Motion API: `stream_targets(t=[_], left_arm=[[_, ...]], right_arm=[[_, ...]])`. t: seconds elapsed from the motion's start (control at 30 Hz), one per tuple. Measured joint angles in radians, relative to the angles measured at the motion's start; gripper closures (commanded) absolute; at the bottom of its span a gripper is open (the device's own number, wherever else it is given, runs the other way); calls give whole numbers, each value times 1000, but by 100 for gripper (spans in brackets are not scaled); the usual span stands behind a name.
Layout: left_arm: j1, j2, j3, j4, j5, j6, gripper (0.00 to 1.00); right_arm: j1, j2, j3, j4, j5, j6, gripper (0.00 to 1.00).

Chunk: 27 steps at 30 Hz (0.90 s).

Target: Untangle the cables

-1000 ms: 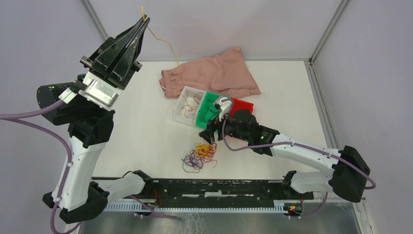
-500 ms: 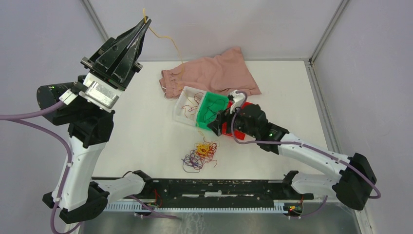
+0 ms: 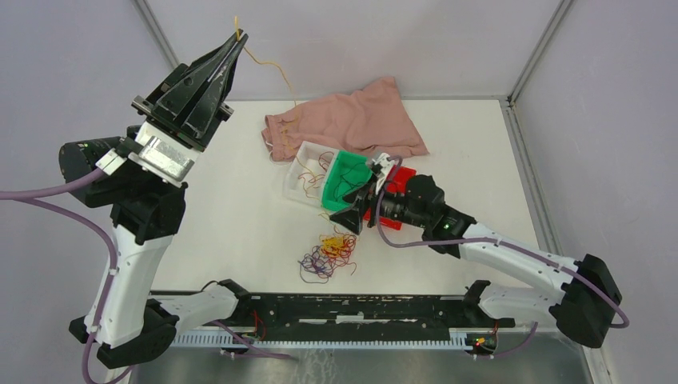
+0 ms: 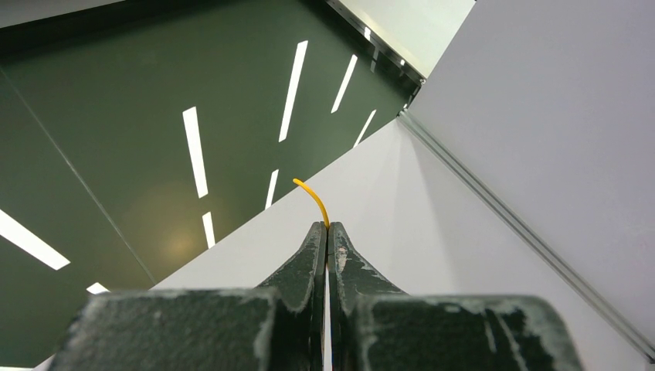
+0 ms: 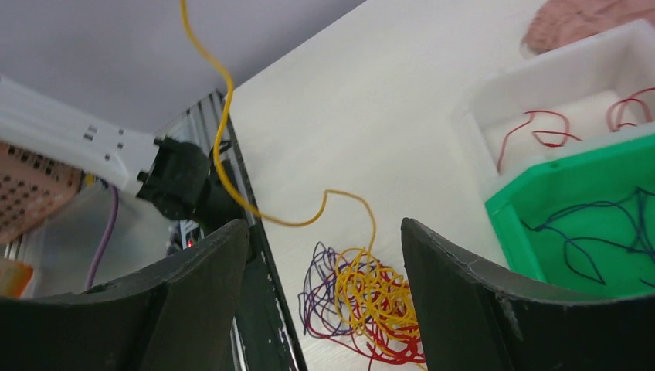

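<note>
Yellow strand, clenched in our left claw, runs down to the cables clumped on the tabletop; we judge one pull-out underway. Our right claw hangs released just beside them; next it must pin the clump.

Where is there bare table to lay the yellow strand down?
Left of the white bin and cable clump, the table is bare. So is the strip right of the red bin and pink cloth. The middle is crowded: bins, clump, open right gripper.
</note>
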Motion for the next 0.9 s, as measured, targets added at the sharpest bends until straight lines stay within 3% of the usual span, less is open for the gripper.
stream_targets(t=[0.27,0.37,0.47,0.6,0.77,0.9], left_arm=[[0,3,0,-1,0,0,97],[0,4,0,-3,0,0,97],[0,3,0,-4,0,0,97],[0,1,0,-15,-1,0,97],[0,-40,-56,-63,-20,-3,97],[0,-116,-193,-159,-68,-65,89]], right_arm=[[80,105,13,0,-94,-163,27],[87,138,31,2,-90,-183,37],[93,169,61,4,-51,-195,56],[94,180,82,11,4,-215,98],[94,168,97,-9,51,-225,100],[94,116,97,-30,77,-221,100]])
